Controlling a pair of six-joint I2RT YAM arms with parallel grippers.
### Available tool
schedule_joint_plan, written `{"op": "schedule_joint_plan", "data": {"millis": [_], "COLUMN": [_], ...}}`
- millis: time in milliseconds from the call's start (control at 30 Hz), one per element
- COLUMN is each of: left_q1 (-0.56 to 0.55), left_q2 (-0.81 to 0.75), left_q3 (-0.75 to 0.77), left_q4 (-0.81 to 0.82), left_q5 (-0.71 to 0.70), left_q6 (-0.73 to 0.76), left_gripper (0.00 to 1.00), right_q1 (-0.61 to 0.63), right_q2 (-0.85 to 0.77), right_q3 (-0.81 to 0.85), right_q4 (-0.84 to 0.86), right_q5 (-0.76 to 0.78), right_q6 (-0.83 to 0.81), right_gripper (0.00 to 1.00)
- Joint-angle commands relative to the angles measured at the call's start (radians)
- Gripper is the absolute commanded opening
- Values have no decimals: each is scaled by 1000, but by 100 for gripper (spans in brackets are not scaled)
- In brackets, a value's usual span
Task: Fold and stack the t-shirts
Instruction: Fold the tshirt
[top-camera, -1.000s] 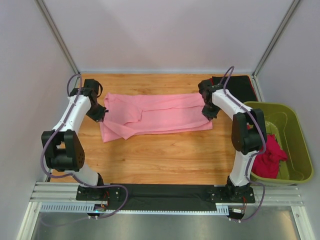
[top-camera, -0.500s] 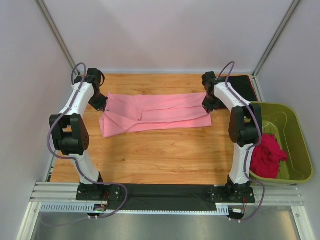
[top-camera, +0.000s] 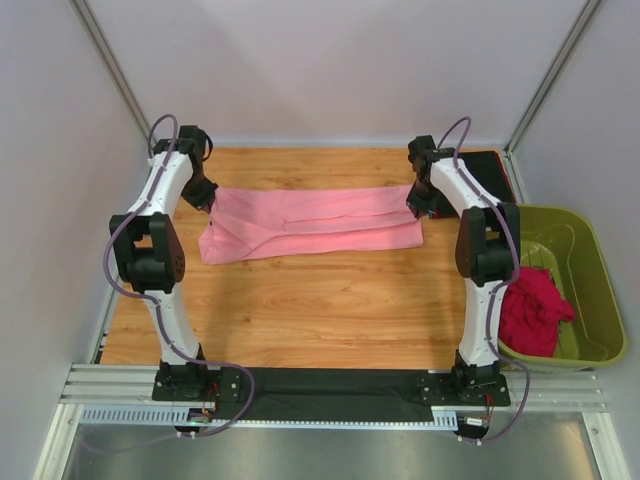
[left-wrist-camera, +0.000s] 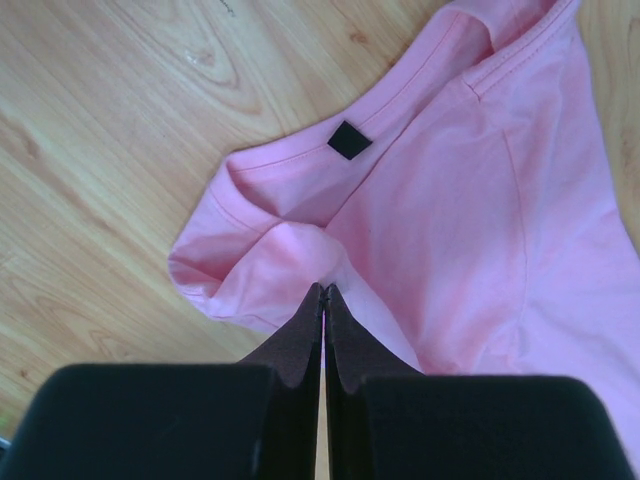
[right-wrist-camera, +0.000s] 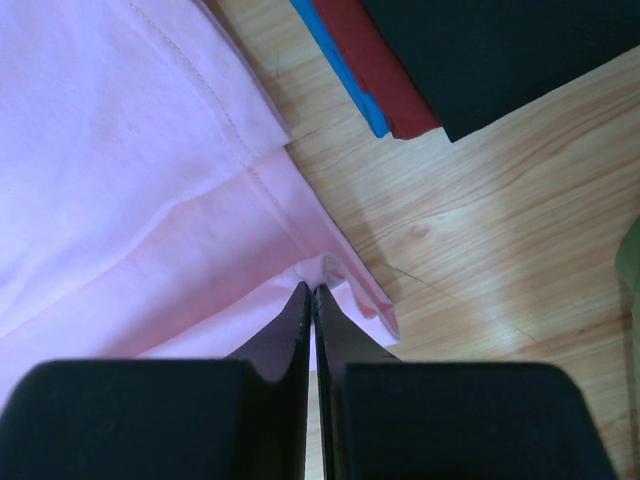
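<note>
Work surface: a wood-grain table (top-camera: 300, 310) enclosed by plain pale walls (top-camera: 330, 70) with metal frame posts (top-camera: 115, 75) at the far corners and a slotted rail (top-camera: 330, 385) along the near edge, where both arm bases are bolted. An olive-green tub (top-camera: 600, 290) sits off the table's right side and holds a crumpled magenta-red t-shirt (top-camera: 535, 310). At the far right corner of the table lies a flat stack of folded t-shirts (right-wrist-camera: 500, 50): black on top, with red and blue edges showing beneath. The light pink t-shirt (top-camera: 310, 222) lies across the far half of the table as a long band folded lengthwise, spanning the gap between the two arms. The left end effector (left-wrist-camera: 323, 290) has its fingers pressed together on a bunched fold of the pink cloth at the neck end, just beside the collar and its black label (left-wrist-camera: 347, 139). The right end effector (right-wrist-camera: 310, 290) is likewise closed, pinching the opposite end at the hem corner, near the folded stack but apart from it.
</note>
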Motion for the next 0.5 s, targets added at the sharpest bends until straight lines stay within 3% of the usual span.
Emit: {"op": "schedule_joint_plan", "data": {"millis": [0, 467], "left_q1": [-3, -5], "left_q2": [37, 118], "left_q3": [57, 190], "left_q4": [-24, -32], "left_q5": [-19, -26], "left_q6": [14, 4], "left_gripper": [0, 0], "right_q1": [-15, -32], "right_q2": [26, 80], "right_q3": [44, 119], "right_q4": [12, 20], "right_q5": [-35, -40], "right_q6": [-28, -49], "right_gripper": [0, 0]}}
